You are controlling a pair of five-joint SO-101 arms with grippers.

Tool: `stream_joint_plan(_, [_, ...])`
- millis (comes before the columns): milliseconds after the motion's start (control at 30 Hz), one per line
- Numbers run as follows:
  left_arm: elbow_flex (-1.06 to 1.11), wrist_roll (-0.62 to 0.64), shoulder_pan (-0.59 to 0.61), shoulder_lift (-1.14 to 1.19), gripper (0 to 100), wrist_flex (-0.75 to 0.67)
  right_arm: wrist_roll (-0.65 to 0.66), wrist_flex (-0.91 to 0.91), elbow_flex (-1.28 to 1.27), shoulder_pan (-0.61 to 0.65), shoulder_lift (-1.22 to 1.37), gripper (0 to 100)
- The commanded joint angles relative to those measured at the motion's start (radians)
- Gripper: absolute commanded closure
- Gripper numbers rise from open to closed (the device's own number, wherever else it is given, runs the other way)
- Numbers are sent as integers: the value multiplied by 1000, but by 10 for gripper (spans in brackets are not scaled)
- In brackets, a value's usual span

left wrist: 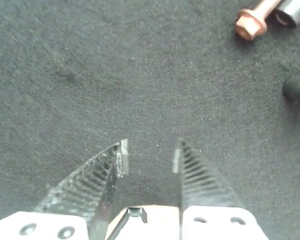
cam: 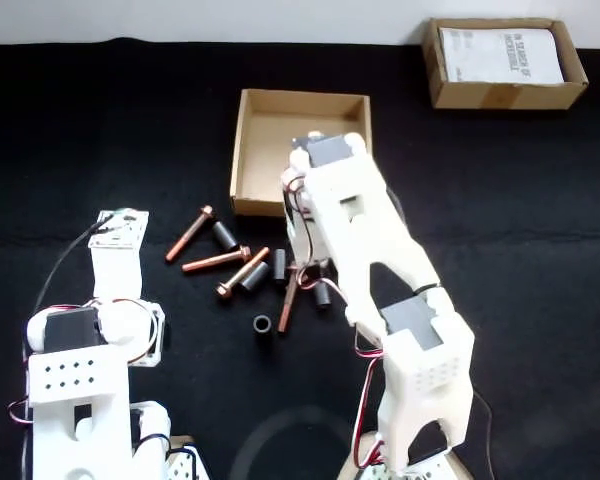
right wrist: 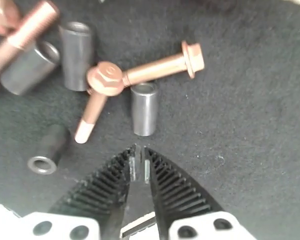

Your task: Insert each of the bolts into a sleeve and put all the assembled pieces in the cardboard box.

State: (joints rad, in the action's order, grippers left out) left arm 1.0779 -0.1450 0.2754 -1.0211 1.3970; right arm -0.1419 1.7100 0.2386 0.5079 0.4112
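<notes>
An open cardboard box (cam: pixel 248 150) sits toward the far middle of the black desk (cam: pixel 100 120). On the cloth just in front of it lie the copper bolts (cam: pixel 216 262) and dark sleeves (cam: pixel 223 234), scattered close together. None of them is in the box. One bolt lies alongside a sleeve and touches it; whether it is pushed inside I cannot tell. One short sleeve (cam: pixel 263 326) lies a little apart on the near side of the group, its open end showing.

The right arm stretches from the near edge over the right side of this scatter. The right tool (right wrist: pixel 139 162) is clenched with only a thin slit between its tips, and it grasps nothing. Just ahead of its tips a grey sleeve (right wrist: pixel 144 109) lies on the cloth. Beyond it two bolts meet, the hex head of one (right wrist: pixel 106 80) touching the threaded end of the other (right wrist: pixel 162 65).

The left arm is at the near left of the desk, well apart from the box. The left tool (left wrist: pixel 149 157) is released, its tips spread over bare cloth with nothing between them. A bolt head (left wrist: pixel 250 25) and the end of a sleeve (left wrist: pixel 292 10) lie farther off.

A second box (cam: pixel 450 92) holding a printed sheet (cam: pixel 500 55) stands at the far right corner
</notes>
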Motion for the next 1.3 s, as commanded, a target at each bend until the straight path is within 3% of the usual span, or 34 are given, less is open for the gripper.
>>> stream_joint_plan(0, [-39,2,13,-1,816,8,11,-41,-39,-5,-62,960])
stream_joint_plan(100, [-39,2,13,-1,815,8,9,-74,-67,-5,-62,898])
stream_joint_plan(767, [81,-2,15,-5,814,-71,-18,-134,-90,73,105,894])
stream_joint_plan(1267, [82,-5,15,-5,812,-72,-9,2,274,38,337,892])
